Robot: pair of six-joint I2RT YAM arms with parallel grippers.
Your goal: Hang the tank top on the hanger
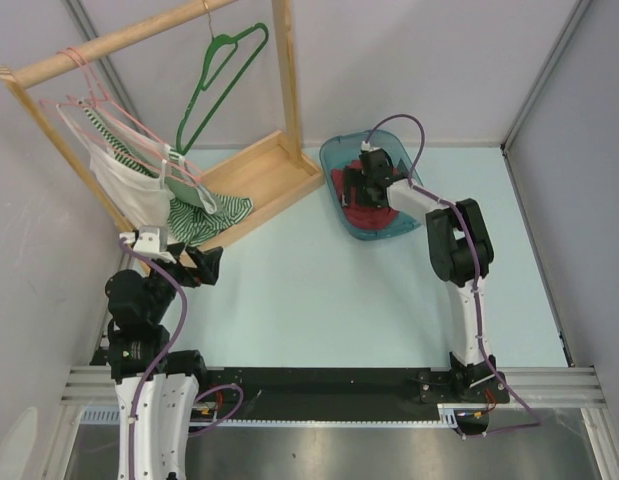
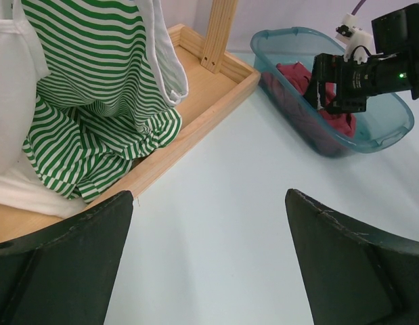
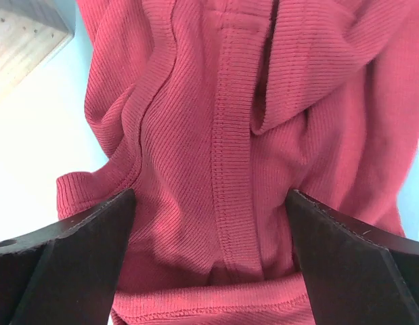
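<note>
In teal bin [image 1: 332,166], tank top [image 1: 366,214]

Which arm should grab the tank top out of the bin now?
Right. The right gripper hangs open over the tank top in the bin; the left gripper sits by the rack.
</note>
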